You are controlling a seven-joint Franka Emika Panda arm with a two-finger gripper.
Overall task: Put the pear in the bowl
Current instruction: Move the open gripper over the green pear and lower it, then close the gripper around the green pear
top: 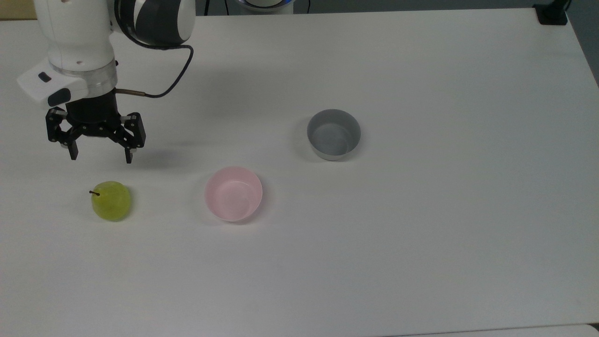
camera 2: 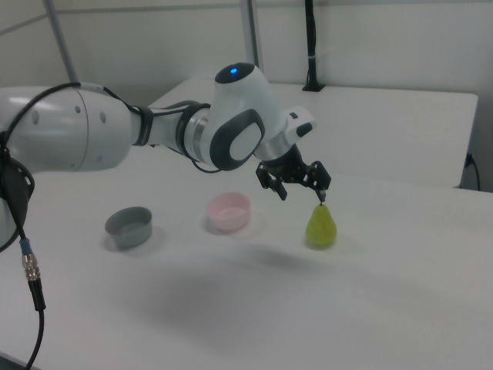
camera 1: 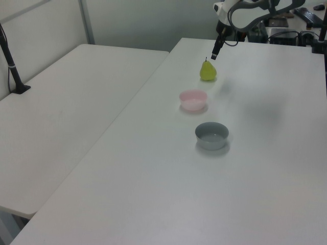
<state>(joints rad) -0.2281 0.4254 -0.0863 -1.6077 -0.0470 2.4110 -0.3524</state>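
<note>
In the right view, nearest the camera, the grey bowl (camera 2: 129,226) sits at lower left on the white table (camera 2: 385,308), with the pale pink bowl (camera 2: 229,211) just beyond it, empty. The pear (camera 2: 321,225) stands upright right of centre, well apart from the pink bowl, stem up. Above and slightly behind the pear hangs the gripper (camera 2: 302,188), its fingers spread wide and holding nothing. In the top view, the gripper (top: 100,156) lies at upper left, near the pear (top: 111,201). Judged progress: early approach; descent, grasp, carry and release all remain.
</note>
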